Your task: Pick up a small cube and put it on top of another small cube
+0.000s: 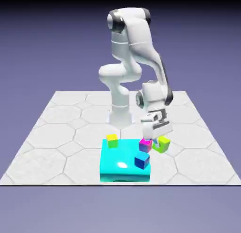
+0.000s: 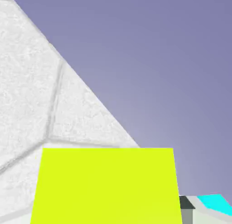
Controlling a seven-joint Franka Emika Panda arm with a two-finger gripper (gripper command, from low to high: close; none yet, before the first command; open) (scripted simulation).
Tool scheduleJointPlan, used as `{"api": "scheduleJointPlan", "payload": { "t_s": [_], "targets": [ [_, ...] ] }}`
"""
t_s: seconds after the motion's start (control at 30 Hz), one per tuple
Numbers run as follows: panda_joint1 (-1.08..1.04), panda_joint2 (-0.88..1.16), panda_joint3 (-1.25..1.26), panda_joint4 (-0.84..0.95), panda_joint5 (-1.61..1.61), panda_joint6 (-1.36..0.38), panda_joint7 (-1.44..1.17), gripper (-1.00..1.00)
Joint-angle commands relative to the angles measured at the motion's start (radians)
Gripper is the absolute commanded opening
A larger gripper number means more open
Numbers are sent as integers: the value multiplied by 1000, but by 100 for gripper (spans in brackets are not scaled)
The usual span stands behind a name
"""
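claw [image 1: 157, 139] clamped on the small cube [image 1: 162, 144] — held just off the exterior view's right edge of the cyan block [image 1: 115, 168], beside a magenta-topped cube [image 1: 145, 144]; cube fills hand view's lower part.

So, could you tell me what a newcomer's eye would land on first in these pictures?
Probably the bright cyan slab at the table's near edge, with a yellow-topped cube, a magenta cube and a blue cube on it. Next, the white arm bending down to the slab's right corner in the exterior view, where the gripper meets the lime-green cube. That cube fills the hand view's bottom.
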Motion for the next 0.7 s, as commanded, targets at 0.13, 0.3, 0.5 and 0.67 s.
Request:
{"api": "scheduleJointPlan", "payload": {
  "t_s": [0.13,0.3,0.5,0.67],
  "targets": [
    [117,-130,-182,-61,-70,-48,63,-100],
    [230,-261,-363,-123,-141,-97,127,-100],
    [366,-417,-580,-196,-226,-156,203,-100],
    [435,-497,-691,-234,-270,-186,243,-100]
  ]
}}
